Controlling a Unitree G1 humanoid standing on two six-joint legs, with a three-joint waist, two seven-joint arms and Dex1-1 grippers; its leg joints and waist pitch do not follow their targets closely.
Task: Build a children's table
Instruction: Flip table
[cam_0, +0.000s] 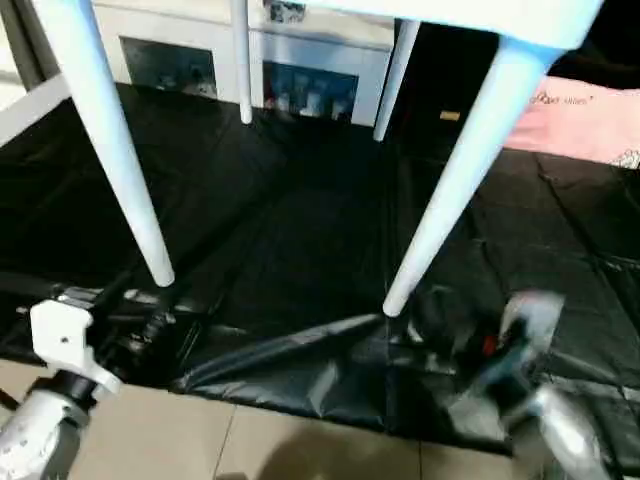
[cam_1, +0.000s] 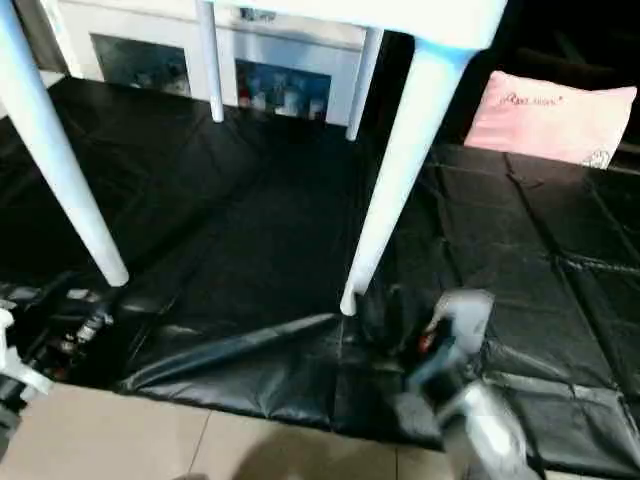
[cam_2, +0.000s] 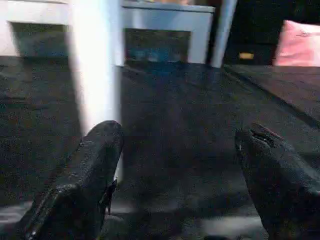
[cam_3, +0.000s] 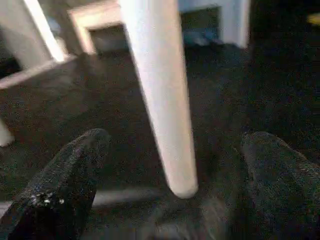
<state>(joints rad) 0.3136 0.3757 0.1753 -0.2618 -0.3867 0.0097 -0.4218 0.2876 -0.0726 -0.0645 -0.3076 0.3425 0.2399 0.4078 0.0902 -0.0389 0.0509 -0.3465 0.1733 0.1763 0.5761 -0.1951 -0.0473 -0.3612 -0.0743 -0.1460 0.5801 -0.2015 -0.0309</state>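
Observation:
The children's table stands upright on a black mat, its white tabletop at the top of the head views. Its four white tapered legs reach down: front-left leg, front-right leg and two rear legs. My left gripper is open low by the front-left leg's foot, which stands just beyond one finger. My right gripper is open, and the front-right leg's foot rises between its spread fingers, apart from both.
A white glass-doored cabinet stands behind the table. A pink cushion lies at the back right. The mat's front edge is rumpled where it meets the beige tile floor.

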